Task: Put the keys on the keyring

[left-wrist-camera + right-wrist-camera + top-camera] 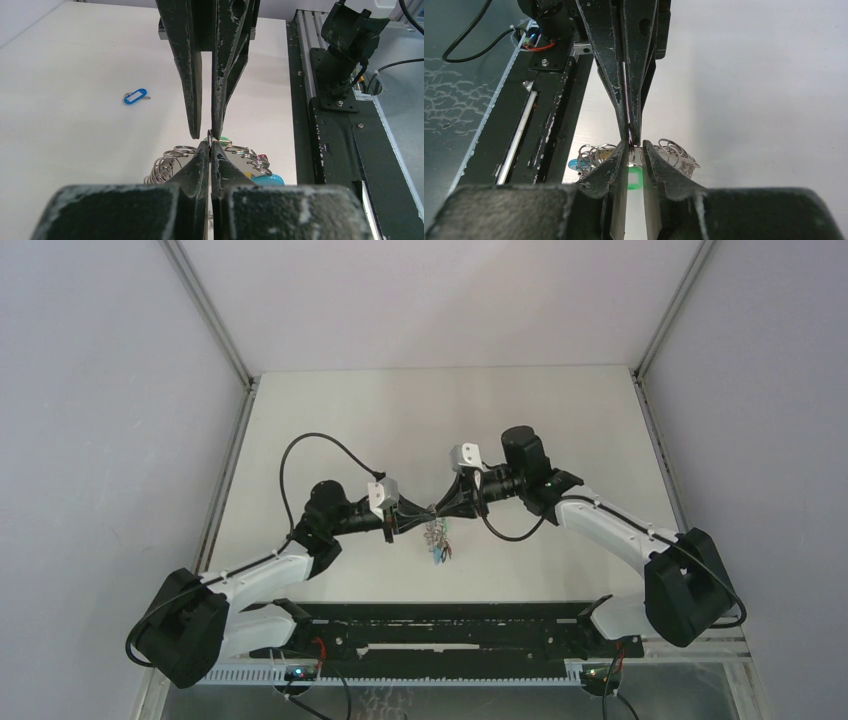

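While tip to tip, left gripper (210, 146) clamped on the keyring (167, 169), right gripper (634, 147) narrowly apart around it.

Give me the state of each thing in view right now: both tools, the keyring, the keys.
keyring, pinched at its thin wire by the left tool, silver links bunched beneath.
left tool, shut on the keyring.
right tool, jaws narrowly apart, nothing clearly held.
green-tagged key, in the bunch under the tools.
blue tag, loose, flat on the table, apart from the bunch.
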